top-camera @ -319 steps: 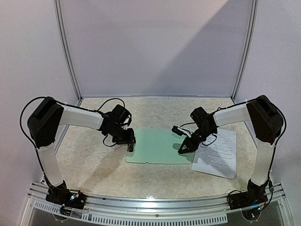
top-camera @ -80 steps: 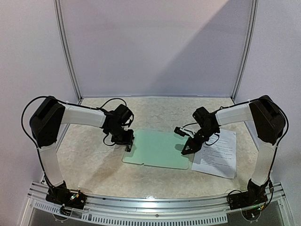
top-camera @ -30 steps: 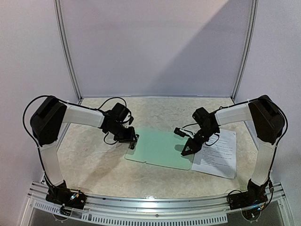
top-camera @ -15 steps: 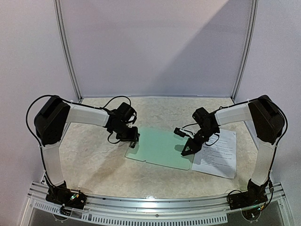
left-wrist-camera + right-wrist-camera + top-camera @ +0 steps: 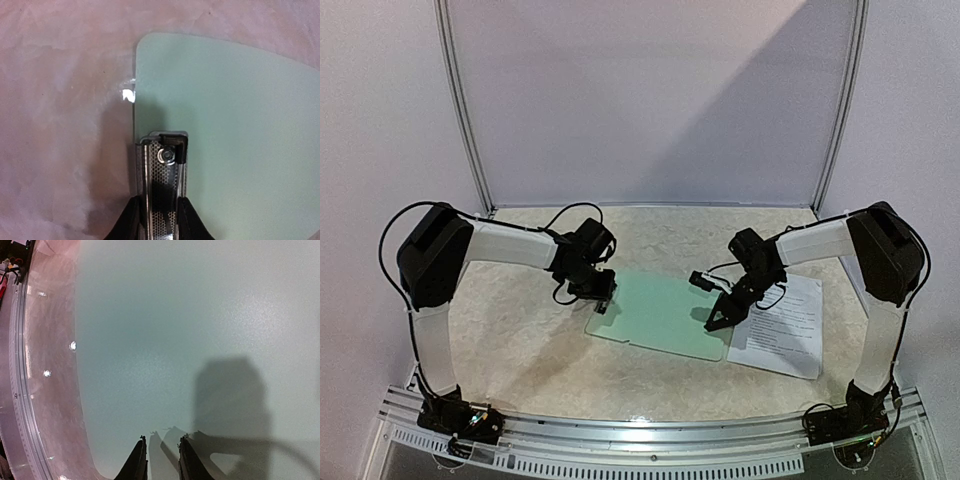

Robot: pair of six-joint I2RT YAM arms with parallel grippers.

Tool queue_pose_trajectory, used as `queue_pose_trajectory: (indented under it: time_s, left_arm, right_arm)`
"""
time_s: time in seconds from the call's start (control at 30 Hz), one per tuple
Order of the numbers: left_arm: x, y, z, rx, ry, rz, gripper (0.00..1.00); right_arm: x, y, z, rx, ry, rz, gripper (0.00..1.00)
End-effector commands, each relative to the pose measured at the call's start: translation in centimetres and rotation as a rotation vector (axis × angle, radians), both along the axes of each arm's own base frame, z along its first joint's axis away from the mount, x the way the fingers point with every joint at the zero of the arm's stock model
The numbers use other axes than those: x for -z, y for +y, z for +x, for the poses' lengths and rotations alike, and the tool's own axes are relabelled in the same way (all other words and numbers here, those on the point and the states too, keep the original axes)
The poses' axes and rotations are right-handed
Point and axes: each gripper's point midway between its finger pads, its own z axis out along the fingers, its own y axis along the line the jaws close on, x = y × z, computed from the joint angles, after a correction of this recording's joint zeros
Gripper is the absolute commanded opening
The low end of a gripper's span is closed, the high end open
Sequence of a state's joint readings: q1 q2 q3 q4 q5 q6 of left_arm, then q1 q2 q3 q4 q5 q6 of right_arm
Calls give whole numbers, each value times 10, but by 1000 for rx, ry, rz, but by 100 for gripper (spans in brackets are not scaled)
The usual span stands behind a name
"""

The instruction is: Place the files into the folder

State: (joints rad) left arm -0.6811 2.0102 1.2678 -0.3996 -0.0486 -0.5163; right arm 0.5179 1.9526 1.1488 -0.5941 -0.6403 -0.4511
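The folder (image 5: 660,312) lies flat on the table, pale mint green, a little askew. Its metal clip (image 5: 159,165) sits at the left short edge. My left gripper (image 5: 603,299) is shut on that clip, one finger on each side (image 5: 160,207). The green board (image 5: 240,125) fills the right half of the left wrist view. My right gripper (image 5: 712,321) points down at the folder's right part, its tips a narrow gap apart with nothing between them (image 5: 161,452). They are on or just above the green surface (image 5: 175,315). The files (image 5: 780,325), white printed sheets, lie just right of the folder, beside the right arm.
The marbled beige tabletop (image 5: 520,340) extends around the folder. A metal rail (image 5: 640,438) runs along the near edge, also seen in the right wrist view (image 5: 19,370). White walls and slanted frame posts (image 5: 460,110) close in the back and sides.
My left gripper has slid slightly right at the folder's left edge and closed on the clip. The right arm and the files have stayed put.
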Motion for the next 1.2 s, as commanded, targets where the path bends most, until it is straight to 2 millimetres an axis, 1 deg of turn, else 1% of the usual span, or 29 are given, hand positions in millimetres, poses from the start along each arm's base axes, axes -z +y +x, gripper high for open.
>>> queue_pose_trajectory:
  time_s: [0.0,0.27,0.67,0.9,0.97,1.03,1.17]
  left_arm:
    - [60,28,-55,0,227,65,0]
    - [41,12,-62,5,243,-140,0]
    - [37,4,-69,20,273,-246,0]
    - [37,11,-70,15,264,-222,0]
    - [37,12,-69,12,259,-213,0]
    - [38,13,-69,7,259,-203,0]
    - [38,16,-68,4,256,-181,0]
  right_arm:
    - [35,-22,-17,-3,71,-143,22]
    - [29,-21,-13,-1,54,-138,22]
    - [34,-22,-15,-3,70,-147,22]
    - [33,-22,-15,-2,73,-147,22]
    - [30,-20,-15,0,76,-142,23]
    - [20,-15,-12,2,79,-117,24]
    - [-16,-1,1,25,52,-56,29]
